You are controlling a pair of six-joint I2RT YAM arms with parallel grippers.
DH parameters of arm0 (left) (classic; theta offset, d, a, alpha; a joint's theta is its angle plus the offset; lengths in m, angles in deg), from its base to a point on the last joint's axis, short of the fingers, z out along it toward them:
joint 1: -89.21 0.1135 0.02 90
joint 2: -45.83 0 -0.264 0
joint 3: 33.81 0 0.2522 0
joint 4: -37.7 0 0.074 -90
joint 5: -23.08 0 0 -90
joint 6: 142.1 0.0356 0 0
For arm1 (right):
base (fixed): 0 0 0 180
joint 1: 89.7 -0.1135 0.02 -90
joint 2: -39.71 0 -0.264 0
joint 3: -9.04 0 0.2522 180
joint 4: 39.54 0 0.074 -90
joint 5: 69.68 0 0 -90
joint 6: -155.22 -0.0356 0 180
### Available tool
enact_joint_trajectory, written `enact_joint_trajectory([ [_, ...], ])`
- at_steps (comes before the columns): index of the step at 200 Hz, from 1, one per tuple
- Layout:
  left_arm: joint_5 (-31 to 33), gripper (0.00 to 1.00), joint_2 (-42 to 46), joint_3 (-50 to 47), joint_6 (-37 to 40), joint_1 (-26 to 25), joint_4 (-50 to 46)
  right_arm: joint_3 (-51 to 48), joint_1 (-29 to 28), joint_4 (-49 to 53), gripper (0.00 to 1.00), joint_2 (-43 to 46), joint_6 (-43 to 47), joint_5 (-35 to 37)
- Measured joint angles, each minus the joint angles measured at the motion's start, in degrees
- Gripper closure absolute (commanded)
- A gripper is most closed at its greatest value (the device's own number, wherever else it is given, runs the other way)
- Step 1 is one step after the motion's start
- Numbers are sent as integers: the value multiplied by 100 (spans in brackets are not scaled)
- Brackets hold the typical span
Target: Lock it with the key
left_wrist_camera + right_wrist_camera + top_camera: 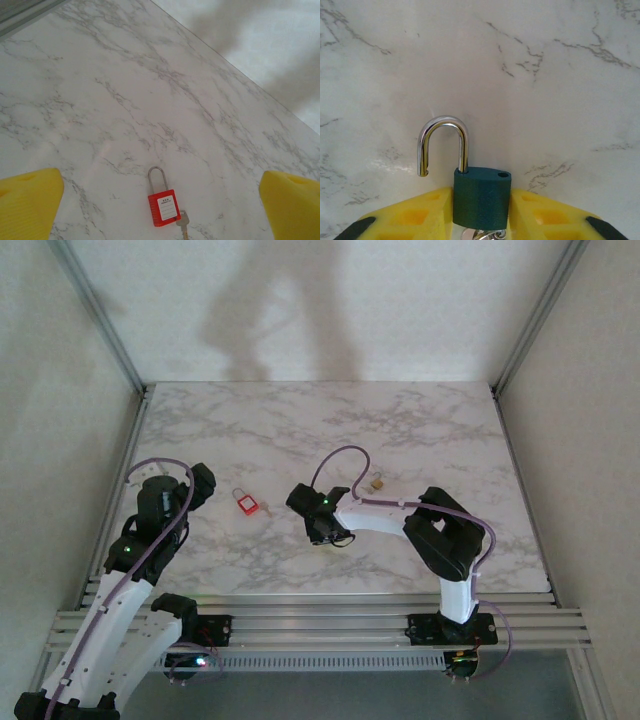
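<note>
- Left wrist view: left jaws gape wide, red padlock (163, 208) flat on the worktop (125, 75) between them, key (183, 222) at its near end, untouched. Parked, I'd guess, for later.
- Left arm (150, 530) hovers high, wrist tilted forward.
- Right jaws narrow, pads (415, 220) hugging the body of the green padlock (481, 197), shackle (443, 142) sprung open and pointing away from them. Braced, I'd say, for the locking.
- Right arm (400, 520) reaches left, elbow folded high.

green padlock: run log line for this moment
right end effector shut on green padlock | shackle open | left end effector open near red padlock | key at its base
</note>
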Motion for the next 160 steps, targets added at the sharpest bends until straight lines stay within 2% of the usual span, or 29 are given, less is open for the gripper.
enact_joint_trajectory([
  [111, -2, 0, 0, 0, 0, 0, 0, -192, 50, -214, 67, 133, 326, -166],
  [160, -2, 0, 0, 0, 0, 0, 0, -184, 50, -195, 70, 131, 422, -177],
])
